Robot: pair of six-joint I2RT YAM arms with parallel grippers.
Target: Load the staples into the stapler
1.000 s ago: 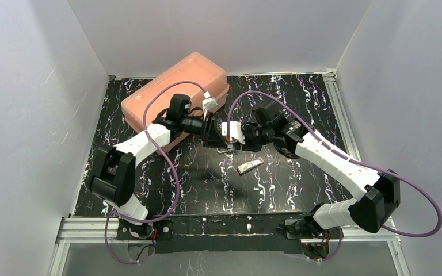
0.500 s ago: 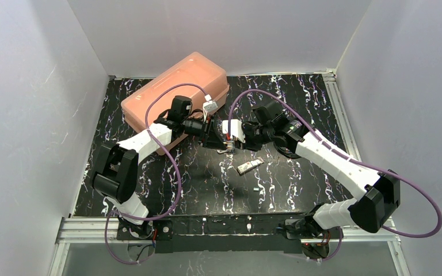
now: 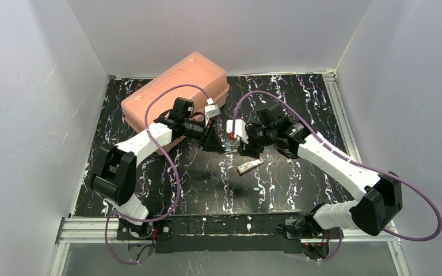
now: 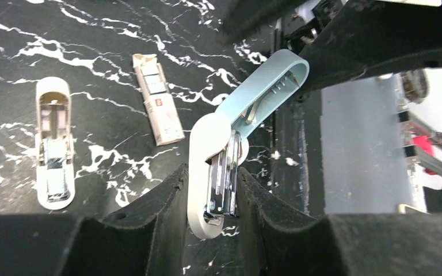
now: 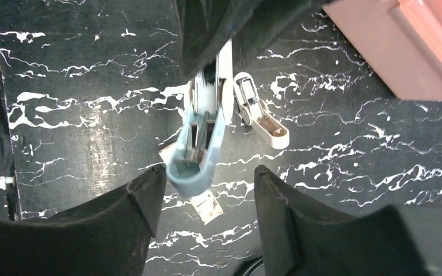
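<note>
The left gripper [image 4: 212,172] pinches a blue-lidded stapler [image 4: 204,144], hinged open, its lid loose between the right gripper's [image 5: 208,171] parted fingers. Below them lies a staple pack [image 4: 158,103]. Beside it, clear of both grippers, the tan-and-white stapler [image 4: 52,149] rests on the black marbled table [image 4: 103,34]. A pink bin [image 3: 175,86] stands behind, with white walls [image 3: 34,86] around.

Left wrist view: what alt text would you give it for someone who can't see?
The left gripper clamps a hinged-open white-and-pale-blue stapler above a black marbled table. A tan-and-white stapler and a slim open box lie on it, at picture left.
</note>
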